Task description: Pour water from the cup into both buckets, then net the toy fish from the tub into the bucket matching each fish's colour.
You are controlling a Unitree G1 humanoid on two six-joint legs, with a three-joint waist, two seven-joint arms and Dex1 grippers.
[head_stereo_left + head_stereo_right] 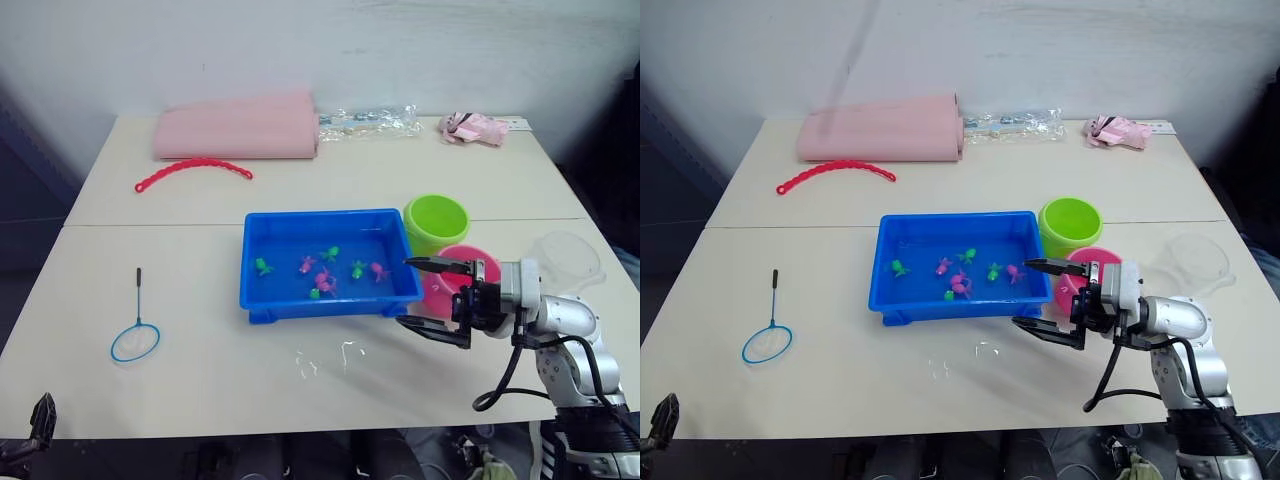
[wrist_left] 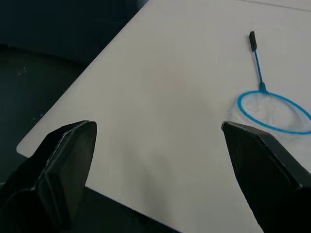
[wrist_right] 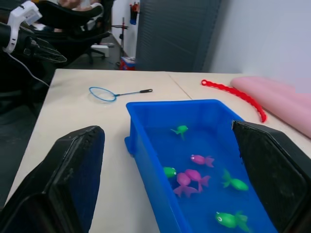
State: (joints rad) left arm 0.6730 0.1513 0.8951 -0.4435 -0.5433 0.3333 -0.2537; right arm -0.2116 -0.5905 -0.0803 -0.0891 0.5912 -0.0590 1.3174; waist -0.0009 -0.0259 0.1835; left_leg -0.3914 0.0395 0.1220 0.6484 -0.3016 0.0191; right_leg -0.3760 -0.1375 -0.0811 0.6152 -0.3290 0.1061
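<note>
Right pincer [image 1: 430, 298] hangs wide open and empty just beside the tub [image 1: 262, 290], whose fish [image 1: 322, 282] float ahead of it; pink bucket [image 1: 440, 290] sits behind it. Left pincer [image 2: 160, 160], also spread and empty, points toward the net [image 2: 274, 110] on the surface [image 1: 200, 370].

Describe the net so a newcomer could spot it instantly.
Start at the blue tub in the middle of the table, then look toward the robot's left, across bare tabletop. The net lies flat there by itself: a light blue hoop with a thin stick handle ending in a black tip. The red beaded strip farther back is curved and has no hoop.
</note>
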